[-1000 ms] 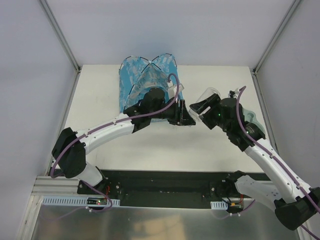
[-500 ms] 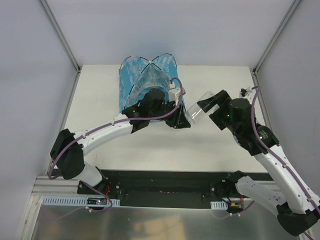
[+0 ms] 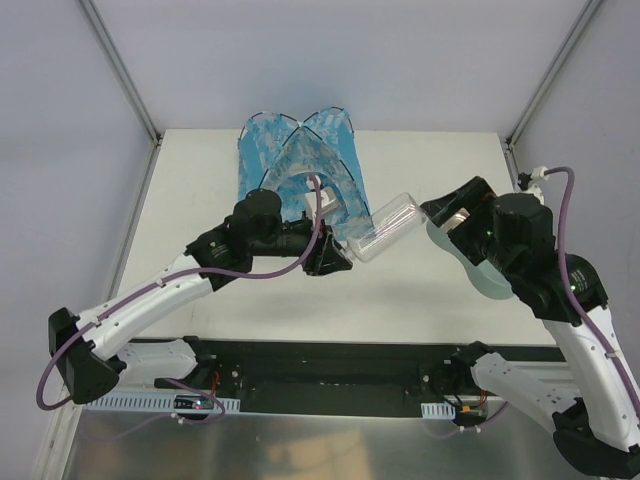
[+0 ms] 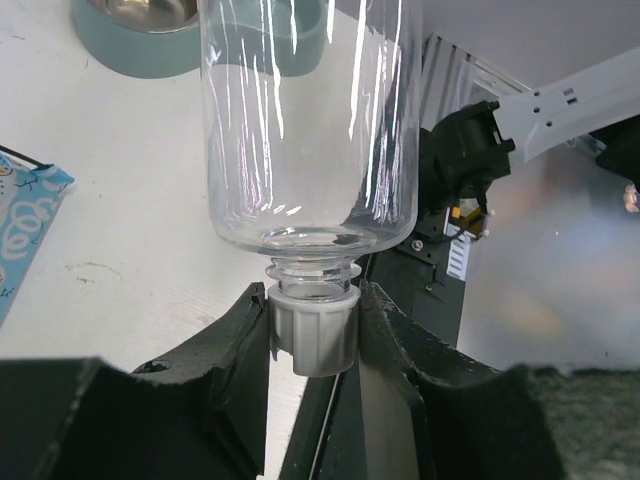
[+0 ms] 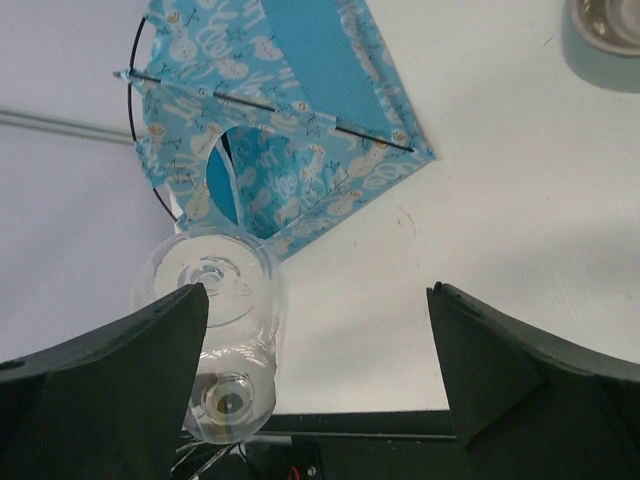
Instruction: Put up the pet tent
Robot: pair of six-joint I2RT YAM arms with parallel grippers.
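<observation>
The left gripper (image 4: 312, 335) is clamped on the grey cap (image 4: 312, 350) of a clear bottle (image 4: 310, 120), one finger on each side of the cap, and the bottle juts out past the fingertips with nothing else holding it. The right gripper (image 5: 317, 295) stands wide apart and empty, and its wrist view looks at the bottle's base from a short way off. That is the change. A second ago both grippers were already at the bottle, half a second ago the right one was drawing off it, and now the right arm has let go and drawn back toward the right edge of the table (image 3: 420, 290). The left arm has swung the bottle out over the middle of the table. The handover is still under way. The pet tent (image 3: 300, 150) is at the far edge of the table, left of centre, its blue fabric raised on the two crossing black poles. Neither gripper touches it, and it has not shifted over the last second. A grey-green bowl (image 4: 130, 60) sits near the right edge, below the right arm. The free right gripper could now go back to the bottle, and the left one probably has to hold it until then.
</observation>
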